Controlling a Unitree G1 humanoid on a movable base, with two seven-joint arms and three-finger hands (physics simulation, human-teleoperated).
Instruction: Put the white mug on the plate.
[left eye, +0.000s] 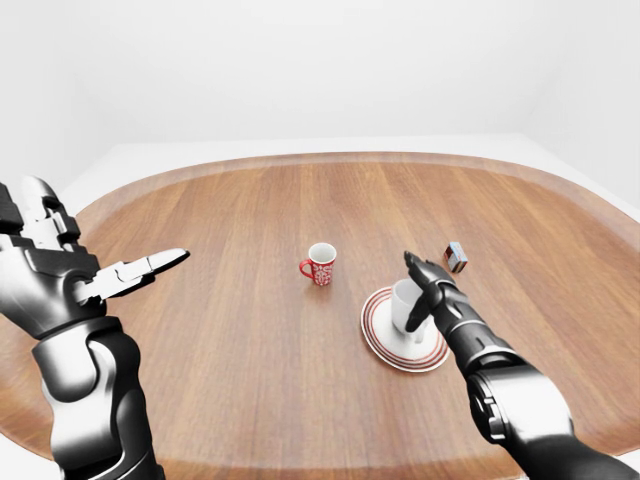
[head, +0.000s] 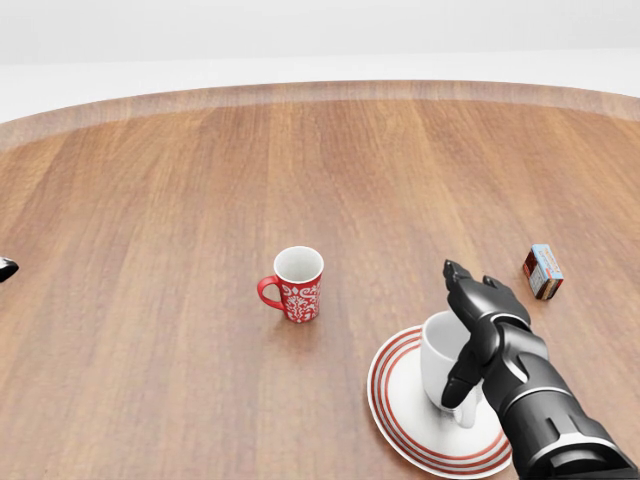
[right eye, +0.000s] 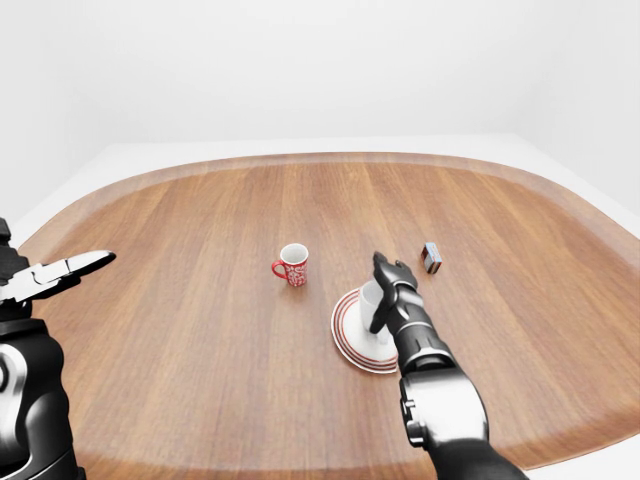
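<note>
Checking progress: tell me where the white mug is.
In the head view's lower right, the white mug stands on the plate, right hand around it.

The right hand (head: 470, 335) reaches forward from the head view's lower right, fingers (head: 455, 388) loosely spread and curling downward. The left hand (left eye: 120, 275) is raised at the left-eye view's left, fingers extended, holding nothing.

The table (head: 150, 200) is warm brown wood grain with a paler rim. The mug (head: 440, 362) is plain white; its plate (head: 400, 420) is white with red rings. Another mug (head: 297, 284) is red with white ornament (white inside). A small box (head: 542, 271) shows blue, orange and white.
</note>
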